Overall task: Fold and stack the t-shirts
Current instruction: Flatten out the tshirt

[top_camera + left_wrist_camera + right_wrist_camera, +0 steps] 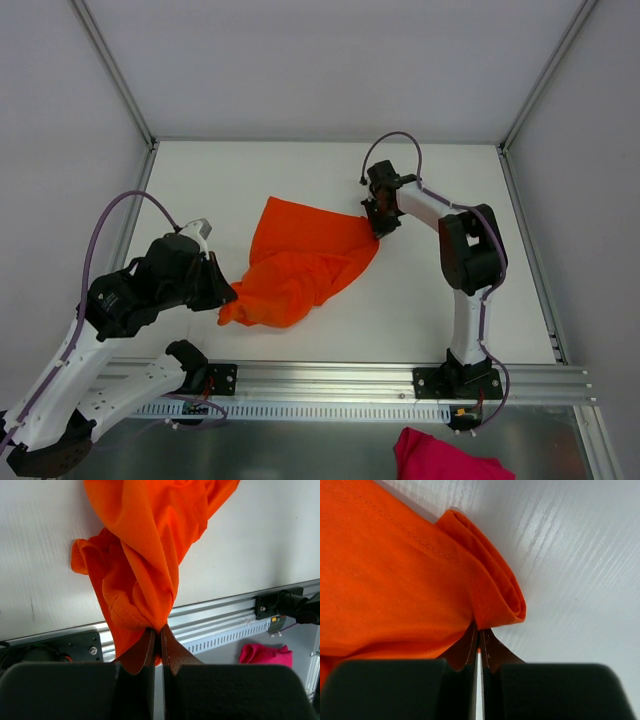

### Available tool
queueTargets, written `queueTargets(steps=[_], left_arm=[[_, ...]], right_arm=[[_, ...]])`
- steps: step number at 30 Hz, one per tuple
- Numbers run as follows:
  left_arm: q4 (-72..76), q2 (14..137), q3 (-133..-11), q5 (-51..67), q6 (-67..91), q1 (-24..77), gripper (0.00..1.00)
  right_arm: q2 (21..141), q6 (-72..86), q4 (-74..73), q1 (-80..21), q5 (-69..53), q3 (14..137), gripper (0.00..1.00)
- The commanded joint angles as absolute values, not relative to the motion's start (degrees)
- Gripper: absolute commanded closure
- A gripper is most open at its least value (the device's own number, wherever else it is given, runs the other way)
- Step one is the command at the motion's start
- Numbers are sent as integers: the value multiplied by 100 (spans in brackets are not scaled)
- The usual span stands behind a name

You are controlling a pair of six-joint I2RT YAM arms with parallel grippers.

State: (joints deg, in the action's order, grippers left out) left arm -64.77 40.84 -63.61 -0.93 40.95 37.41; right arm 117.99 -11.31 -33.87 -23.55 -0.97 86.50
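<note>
Table: the white table [300,170] carries the work, and the cloth lies about its middle, where both arms can reach it
T-shirt: the orange t-shirt [300,265] is crumpled at the middle of the table, a little to the left; it is drawn between the two grippers, I judge so that it can be spread flat before folding
Pink cloth: a pink cloth [440,455] lies off the table at the near right, probably waiting for its turn
Left gripper: the left gripper [160,632] is clenched on a bunch of fabric at the near left end of the t-shirt
Right gripper: the right gripper [479,630] is clenched on the far right corner, at the stitched hem beside a rolled fold
Stage: early, nothing is folded yet
</note>
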Motion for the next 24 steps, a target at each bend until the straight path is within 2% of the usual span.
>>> queueTargets(steps=[1, 6, 13, 24], left_arm=[[-6669, 4323, -6530, -544, 4139, 3727, 100], [-6882, 4491, -6539, -1212, 4271, 3727, 100], [-6715, 4605, -6381, -1318, 4289, 3727, 100], [-6417, 5211, -6495, -2232, 4219, 3726, 100]], right_arm=[[11435, -1099, -3366, -2373, 173, 8622, 99], [11163, -1142, -3594, -2356, 1246, 8666, 99], [10496, -765, -3823, -2232, 2757, 8622, 99], [9668, -800, -3823, -2232, 3805, 8693, 99]])
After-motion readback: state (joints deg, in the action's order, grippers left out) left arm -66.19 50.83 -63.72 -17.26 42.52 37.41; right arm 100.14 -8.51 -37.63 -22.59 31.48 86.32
